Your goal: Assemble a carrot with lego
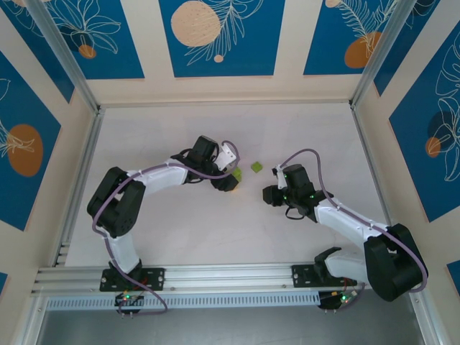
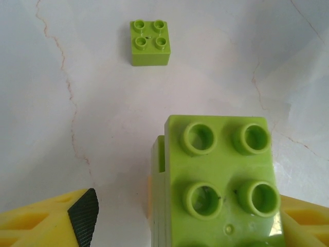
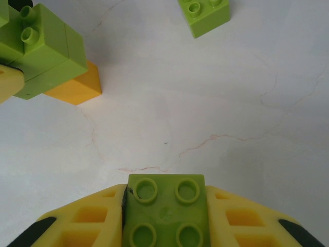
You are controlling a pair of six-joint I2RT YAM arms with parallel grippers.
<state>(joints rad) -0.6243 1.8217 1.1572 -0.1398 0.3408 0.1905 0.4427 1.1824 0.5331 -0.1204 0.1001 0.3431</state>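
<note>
The carrot [image 2: 218, 180] is a lime-green stack of lego with an orange brick [image 3: 76, 85] at its lower end, resting on the white table. My left gripper [image 2: 193, 216] straddles it with jaws open. The left pad [image 2: 82, 213] stands clear of the stack and the right finger [image 2: 303, 218] sits against its side. From above, the left gripper [image 1: 231, 178] and the carrot [image 1: 237, 173] are at mid-table. My right gripper [image 3: 165, 200] is shut on a lime-green four-stud brick [image 3: 165, 213] and hovers to the right of the carrot [image 3: 46, 51]. The right gripper [image 1: 270, 194] is low over the table.
One loose lime-green four-stud brick [image 2: 150, 43] lies on the table just beyond the carrot, between the two grippers [image 1: 256, 167] [image 3: 204, 15]. The table [image 1: 215, 237] is white with faint cracks. Walls and metal posts enclose it on three sides.
</note>
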